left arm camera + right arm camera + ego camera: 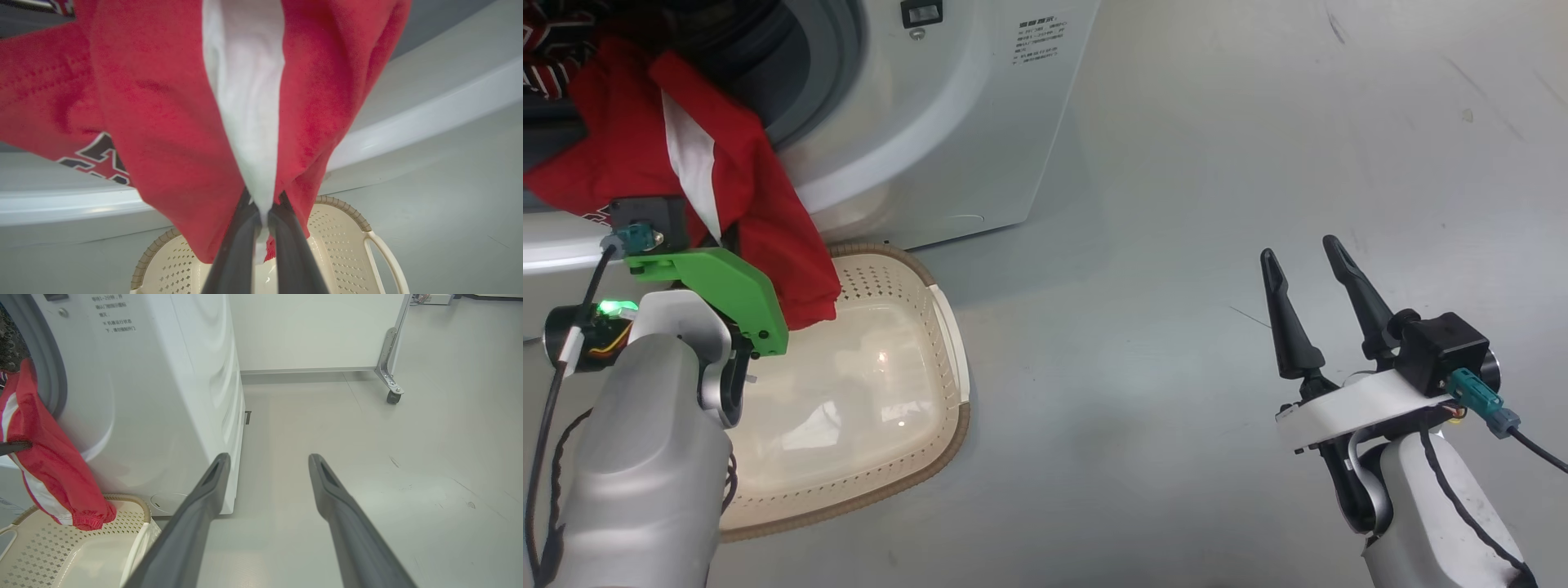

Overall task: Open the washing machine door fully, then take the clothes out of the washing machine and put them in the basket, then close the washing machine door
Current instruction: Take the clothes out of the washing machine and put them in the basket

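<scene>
Head view first. Shows the left tool (723, 238) pinched shut on the clothes (727, 139), right at the white stripe of a red piece. Hangs lengthwise, that piece, from the opening of the washing machine (980, 122) down past the tool, with the bottom hem dangling over the far corner of the basket (907, 310). Not free yet though: looks like the top end is draped over the lip of the opening, above and beyond the tool. Puts the basket right under the tool and a bit to the near side, so probably just needs a pull back and a drop. Also shows the right tool (1311, 282) spread wide, holding nothing, well apart from all that over bare floor (1217, 163).

Left wrist view. Confirms the grip: fingers (233, 253) squeezed tight on the white stripe, with red cloth bunching on either side and running straight up away from the tips. Can make out some dark lettering (102, 153) off to the tool's left. Catches the basket rim peeking out just beneath the tips too.

Right wrist view. Wide-open fingers here, nothing between them but floor. Has the washing machine ahead and to the tool's left, clothes and basket further left again. Makes the left arm easily the nearer one, so no job for the right here, by the look of it.
</scene>
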Motion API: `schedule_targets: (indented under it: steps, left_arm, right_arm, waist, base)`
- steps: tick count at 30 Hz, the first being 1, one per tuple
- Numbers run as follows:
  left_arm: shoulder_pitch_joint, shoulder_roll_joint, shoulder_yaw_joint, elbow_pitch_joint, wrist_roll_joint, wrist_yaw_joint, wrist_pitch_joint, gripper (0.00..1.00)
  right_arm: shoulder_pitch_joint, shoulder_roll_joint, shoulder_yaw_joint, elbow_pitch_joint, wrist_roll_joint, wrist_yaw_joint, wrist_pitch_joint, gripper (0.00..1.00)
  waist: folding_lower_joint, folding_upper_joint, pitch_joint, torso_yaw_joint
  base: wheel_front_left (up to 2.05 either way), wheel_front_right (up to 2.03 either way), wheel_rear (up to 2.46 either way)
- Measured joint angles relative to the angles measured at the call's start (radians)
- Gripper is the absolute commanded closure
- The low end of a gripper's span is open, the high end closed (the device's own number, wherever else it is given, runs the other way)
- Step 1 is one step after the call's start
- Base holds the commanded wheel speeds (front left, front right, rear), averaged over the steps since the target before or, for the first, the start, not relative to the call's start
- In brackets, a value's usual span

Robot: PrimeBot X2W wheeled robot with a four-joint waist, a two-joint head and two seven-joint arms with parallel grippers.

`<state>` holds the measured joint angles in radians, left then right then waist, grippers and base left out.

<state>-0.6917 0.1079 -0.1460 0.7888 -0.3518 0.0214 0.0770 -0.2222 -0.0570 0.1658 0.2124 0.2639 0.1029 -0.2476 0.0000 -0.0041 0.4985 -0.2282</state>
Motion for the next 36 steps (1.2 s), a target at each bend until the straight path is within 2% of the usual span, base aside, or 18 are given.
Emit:
schedule_targets:
  steps: [13,21,36]
  left_arm:
    - [0.029,-0.007,-0.003,-0.026,0.012,0.000,-0.174,1.00]
    - [0.101,-0.043,-0.016,-0.089,0.019,-0.009,-0.316,1.00]
    - [0.227,-0.059,-0.027,-0.294,0.032,-0.008,-0.334,1.00]
  right_arm:
    - [-0.001,0.000,-0.027,0.004,0.002,-0.006,0.000,0.00]
    - [-0.001,-0.007,-0.044,0.002,0.001,-0.009,0.000,0.00]
    - [0.016,-0.041,-0.076,-0.005,-0.002,-0.018,-0.005,0.00]
  waist:
    - [0.0000,0.0000,0.001,0.040]
    - [0.0000,0.0000,-0.012,0.083]
    - [0.0000,0.0000,-0.060,0.170]
  base:
    - [0.00,0.00,0.00]
    - [0.00,0.00,0.00]
    - [0.00,0.00,0.00]
